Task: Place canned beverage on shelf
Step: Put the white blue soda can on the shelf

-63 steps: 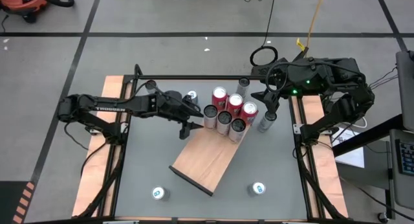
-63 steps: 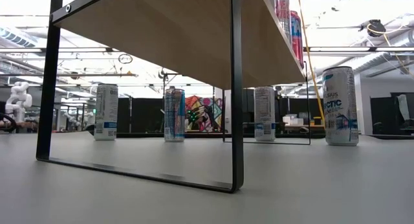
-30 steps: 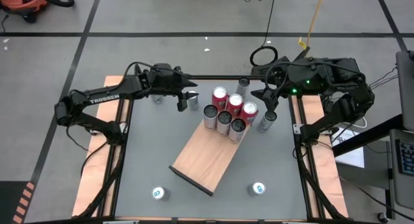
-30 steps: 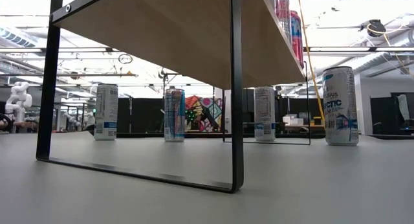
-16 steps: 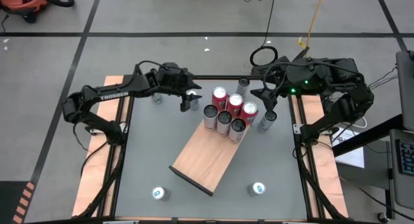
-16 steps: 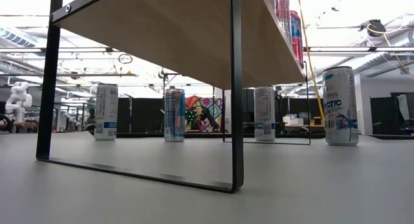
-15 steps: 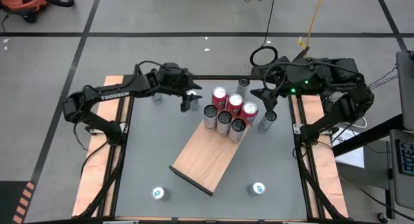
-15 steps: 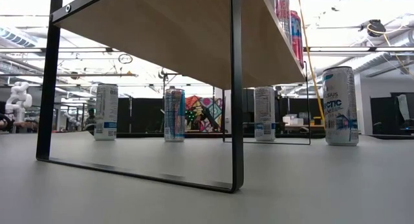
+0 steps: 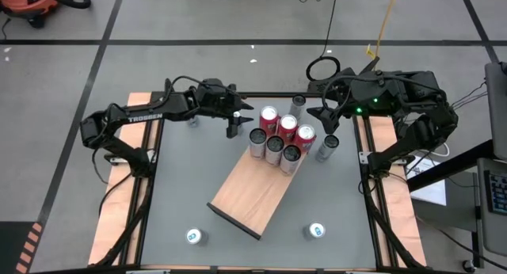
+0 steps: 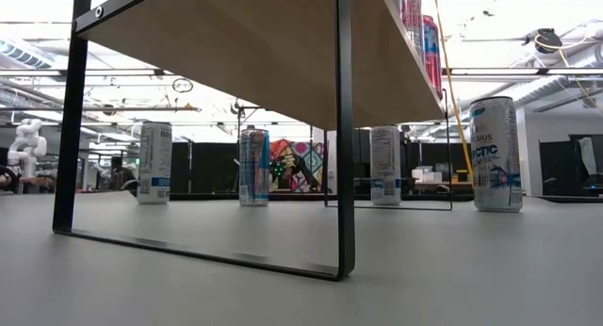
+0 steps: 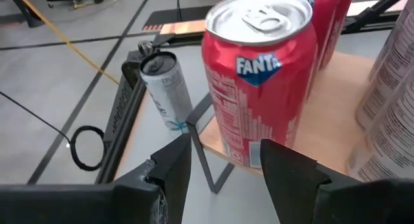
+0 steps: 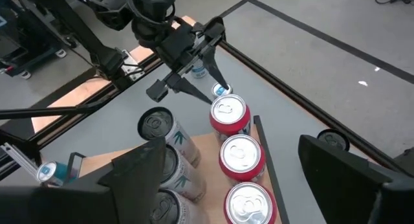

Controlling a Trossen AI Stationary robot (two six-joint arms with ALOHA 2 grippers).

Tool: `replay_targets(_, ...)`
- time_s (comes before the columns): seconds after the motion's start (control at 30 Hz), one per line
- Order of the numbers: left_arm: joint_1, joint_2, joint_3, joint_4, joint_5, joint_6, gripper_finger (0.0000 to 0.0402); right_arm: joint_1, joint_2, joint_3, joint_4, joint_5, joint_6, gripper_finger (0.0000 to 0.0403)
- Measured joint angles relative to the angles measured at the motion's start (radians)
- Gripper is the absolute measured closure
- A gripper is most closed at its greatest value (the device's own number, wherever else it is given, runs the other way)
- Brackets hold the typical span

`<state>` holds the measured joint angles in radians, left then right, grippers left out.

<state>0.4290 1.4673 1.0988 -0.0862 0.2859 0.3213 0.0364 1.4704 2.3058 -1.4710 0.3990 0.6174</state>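
Cans crowd the 1 o'clock end of the shelf (image 9: 252,191), the light-brown board lying slantwise on the grey table (image 9: 182,187): three red cans (image 9: 287,125) in a row along the short edge and three silver cans (image 9: 274,148) just inside them, all upright. The left gripper (image 9: 232,122) hangs above the table at about 11 o'clock from the board's middle, just beside the endmost red can (image 11: 262,75). Its jaws stand partly apart and hold nothing; in the left wrist view the Fanta can shows beyond the gap between the fingers (image 11: 173,169), untouched. A slim silver can (image 11: 165,88) stands on the table past the shelf's corner. The right gripper (image 9: 315,112) hovers at 1 o'clock of the cluster with its fingers (image 12: 139,172) spread wide and empty. Loose cans remain on the table: one at 7 o'clock (image 9: 195,237), one at 5 o'clock (image 9: 316,230), one just right of the cluster (image 9: 325,148).
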Motion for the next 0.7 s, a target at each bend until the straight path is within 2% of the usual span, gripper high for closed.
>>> replay_targets(0.23, -0.006, 0.048, -0.001, 0.053, 0.000, -0.008, 0.0217, 0.000, 0.000, 0.000, 0.000, 0.000, 0.000, 0.0078)
replay_targets(0.7, -0.017, 0.052, -0.001, 0.078, 0.005, -0.027, 0.0217, 0.000, 0.000, 0.000, 0.000, 0.000, 0.000, 0.0078)
